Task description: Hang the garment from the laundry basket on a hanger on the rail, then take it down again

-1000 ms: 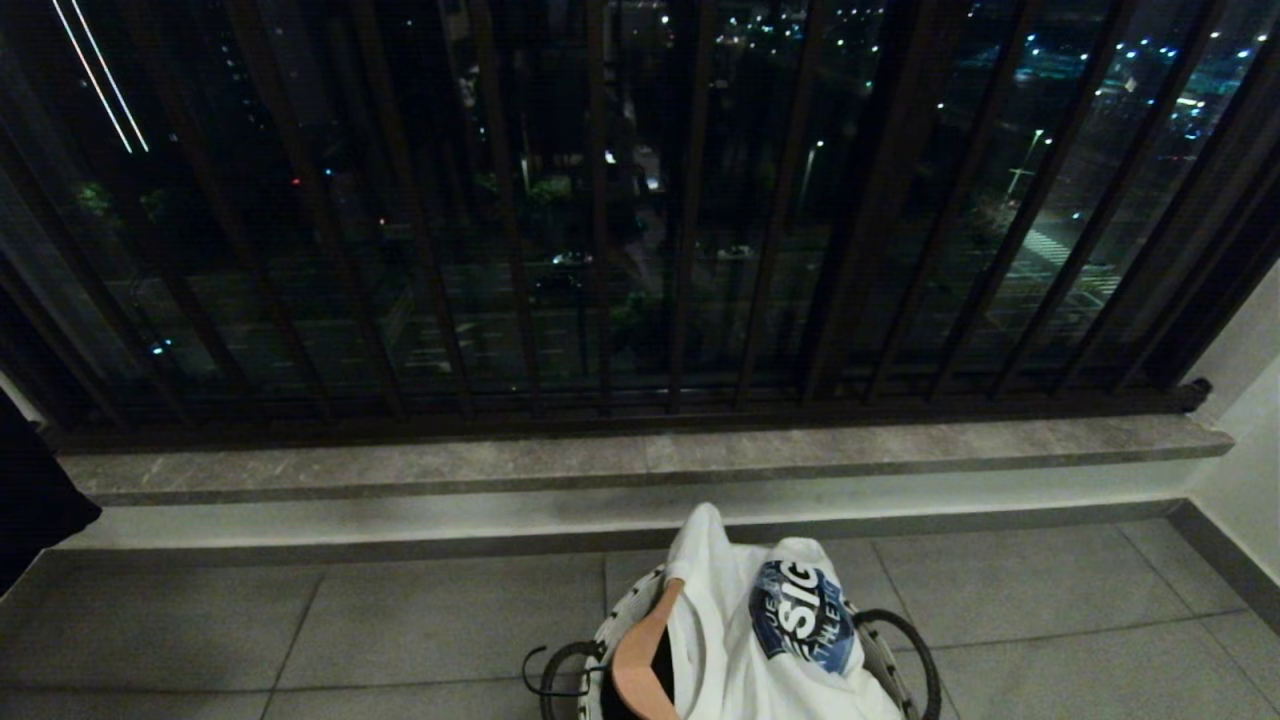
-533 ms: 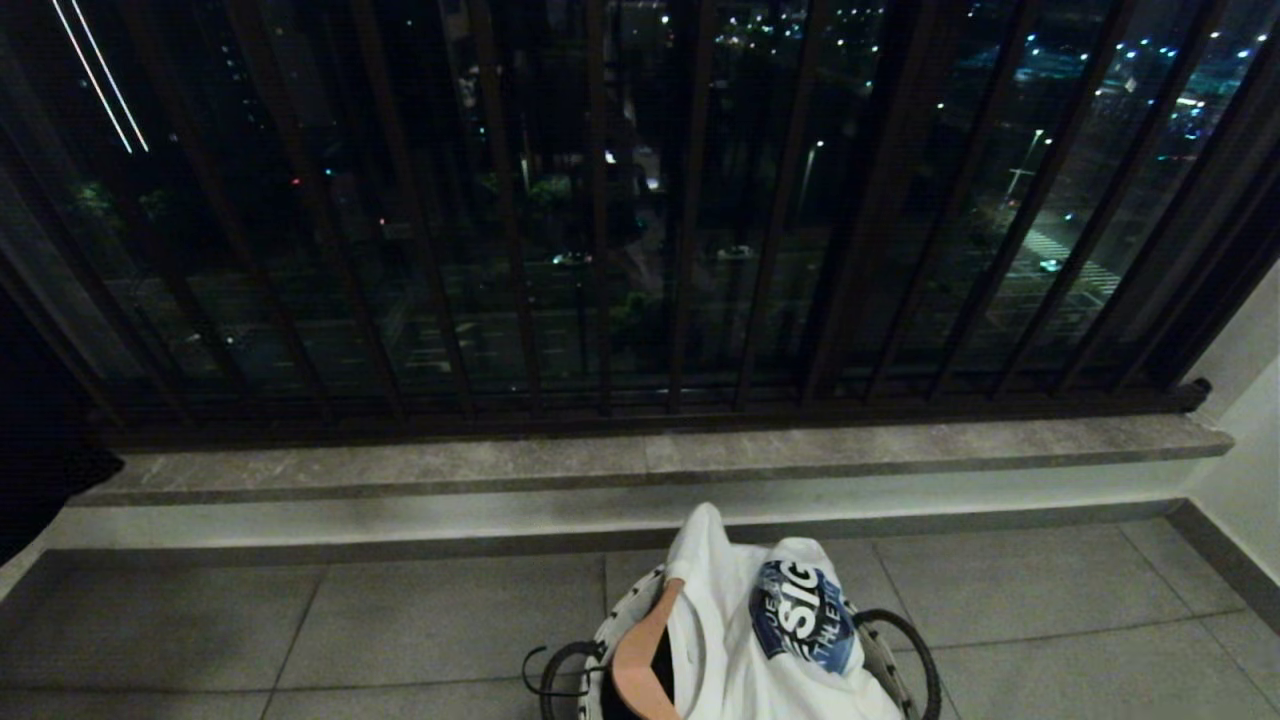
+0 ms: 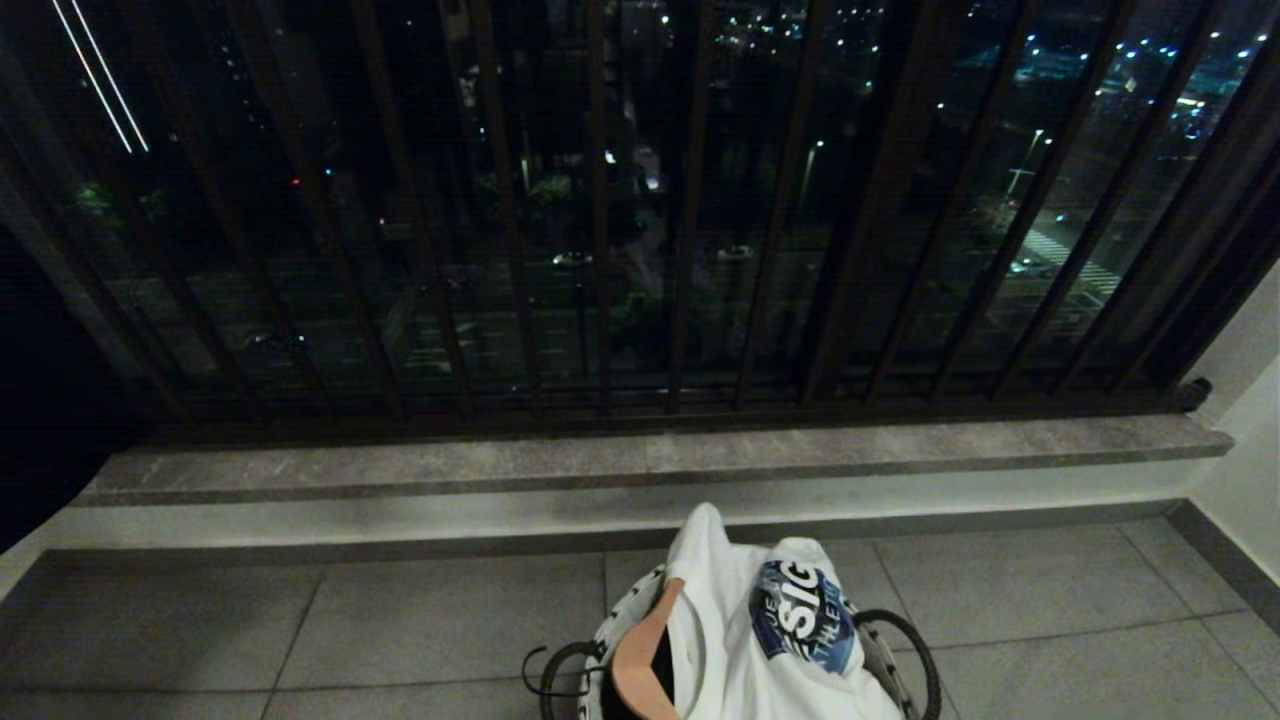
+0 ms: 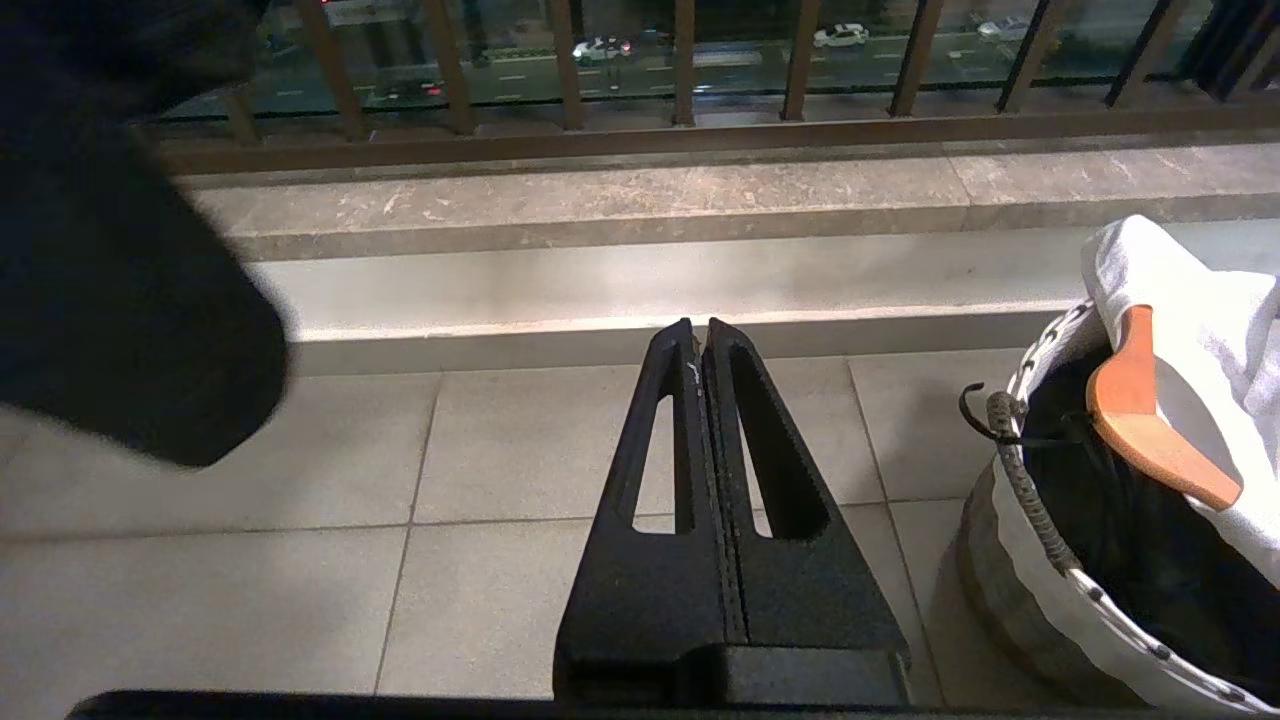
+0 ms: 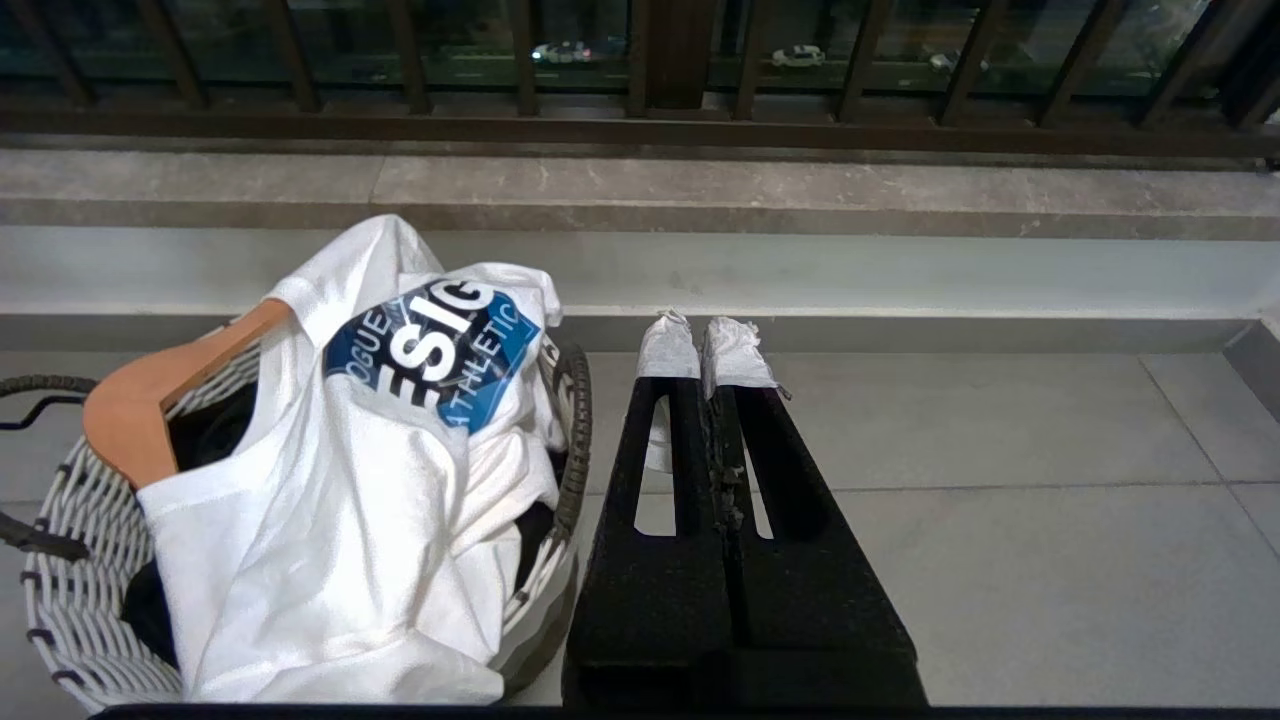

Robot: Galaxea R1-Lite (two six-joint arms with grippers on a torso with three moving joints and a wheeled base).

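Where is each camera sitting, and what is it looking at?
Head view: up high, looking down at the laundry basket, white T-shirt, wooden hanger and window bars; no robot parts show.
Left wrist view: behind the shut left tool, facing the ledge; basket to one side.
Right wrist view: behind the shut right tool, taped at the tips; basket beside it.
All share the basket, shirt and hanger.
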